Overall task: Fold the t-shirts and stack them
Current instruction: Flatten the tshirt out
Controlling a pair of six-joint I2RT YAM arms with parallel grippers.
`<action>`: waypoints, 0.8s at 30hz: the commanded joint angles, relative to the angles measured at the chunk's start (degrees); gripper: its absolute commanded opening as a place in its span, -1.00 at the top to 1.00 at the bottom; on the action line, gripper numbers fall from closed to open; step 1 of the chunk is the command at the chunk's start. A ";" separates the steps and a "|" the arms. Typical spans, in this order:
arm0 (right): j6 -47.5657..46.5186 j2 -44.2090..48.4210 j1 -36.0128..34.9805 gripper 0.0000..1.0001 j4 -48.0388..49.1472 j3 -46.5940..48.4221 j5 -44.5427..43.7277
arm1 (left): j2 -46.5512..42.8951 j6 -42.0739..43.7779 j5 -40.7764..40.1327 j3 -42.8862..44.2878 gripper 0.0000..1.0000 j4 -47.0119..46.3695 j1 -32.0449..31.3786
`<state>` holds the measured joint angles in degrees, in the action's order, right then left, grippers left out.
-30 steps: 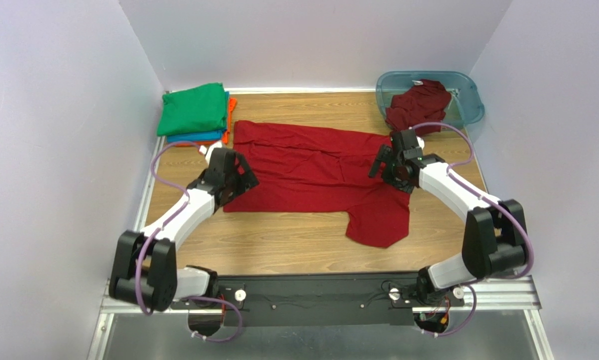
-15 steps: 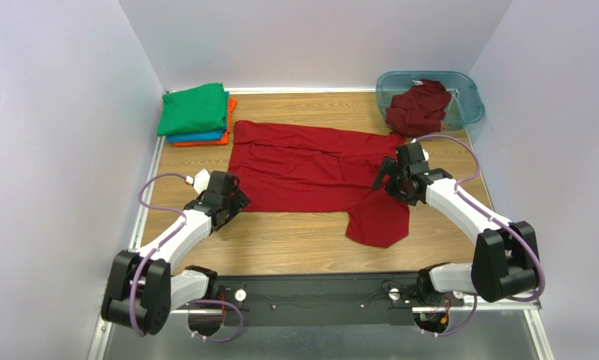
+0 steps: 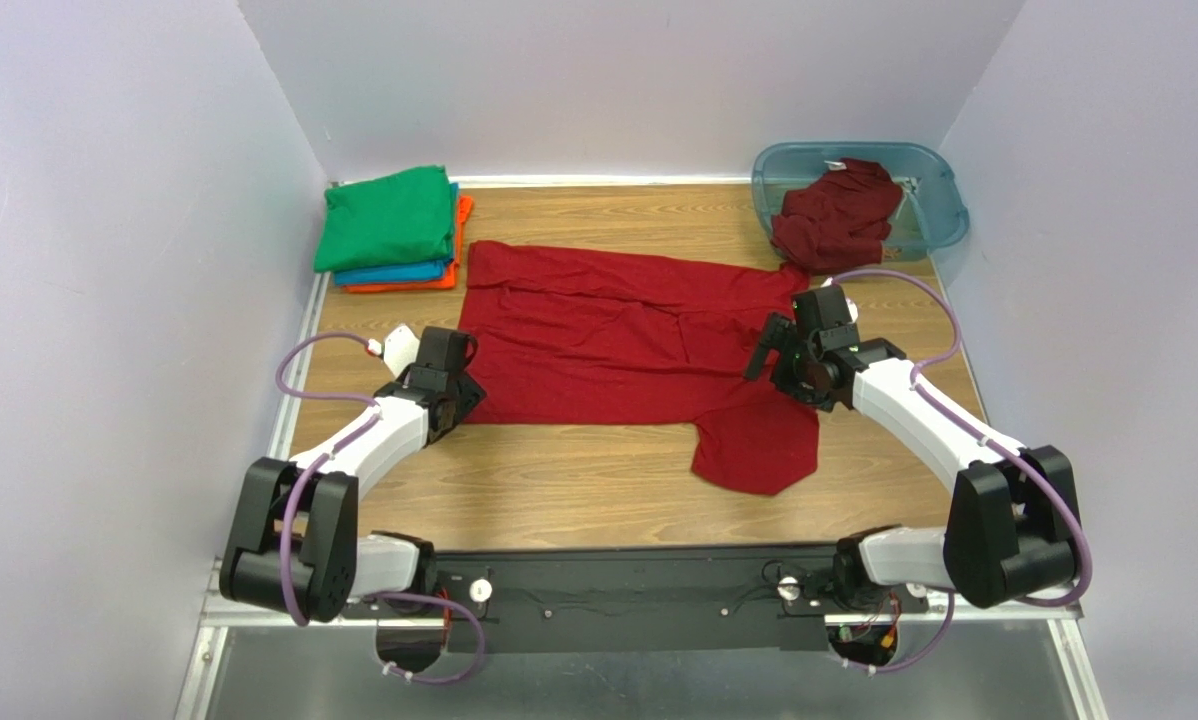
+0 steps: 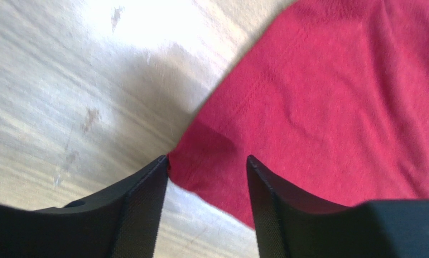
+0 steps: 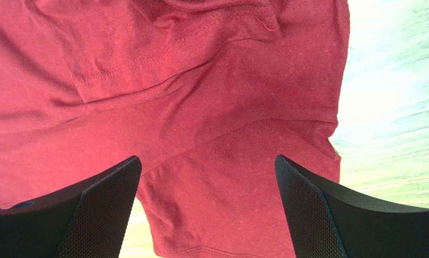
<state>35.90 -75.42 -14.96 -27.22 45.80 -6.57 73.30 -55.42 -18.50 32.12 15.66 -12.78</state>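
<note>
1. A spread dark red cotton t-shirt (image 3: 620, 338) is lying flat across the middle of the light wooden table (image 3: 560, 480); one sleeve is trailing toward the near edge on the right side; creases are running across the body.
2. The left gripper (image 3: 463, 393) is sitting low at the near-left corner of that shirt; in the wrist view its two black fingers (image 4: 141, 204) are standing apart, with the shirt's corner lying on the wood in the gap; the left fingertip is touching the cloth's edge; the right finger is resting over the fabric; the cloth is not looking pinched.
3. The right gripper (image 3: 783, 360) is hanging over the shirt's right side, near where the trailing sleeve is joining the body; in its wrist view the textured fingers (image 5: 313, 209) are spreading wide, with nothing between them but the red cloth below; whether the tips are touching the fabric I cannot tell.
4. At the far left corner a folded stack is sitting well apart from both grippers; a folded green t-shirt (image 3: 387, 218) is lying on top; a blue t-shirt (image 3: 395, 276) is showing beneath it; an orange t-shirt (image 3: 463, 218) is peeking out at the bottom and right edge.
5. At the far right corner a translucent teal plastic tub (image 3: 936, 188) is standing; a crumpled second dark red t-shirt (image 3: 835, 210) is lying in it, draping over the near rim, just beyond the right gripper.
</note>
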 commanded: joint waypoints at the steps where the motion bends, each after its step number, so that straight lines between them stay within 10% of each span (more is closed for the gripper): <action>1: -0.83 -0.26 -0.07 -1.00 -0.37 -0.63 -0.11 | 3.52 1.19 -1.19 -0.30 -0.17 -0.98 1.35; 8: -0.74 0.45 -0.07 -1.00 -0.46 -0.98 -0.73 | 5.80 2.77 0.83 -1.01 0.36 -3.53 1.79; 12: -0.66 1.23 -0.07 -1.00 -0.64 -1.24 -0.90 | 5.63 3.12 1.27 -1.01 1.00 -3.36 1.88; 24: 0.03 7.90 -0.42 -1.00 -11.17 -4.39 3.14 | -6.31 6.73 2.24 -3.29 1.00 -3.53 1.88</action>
<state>34.87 -70.96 -14.96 -31.42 44.16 -5.87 71.59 -50.70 -17.12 29.87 11.22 -11.25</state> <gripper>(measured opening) 0.998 0.014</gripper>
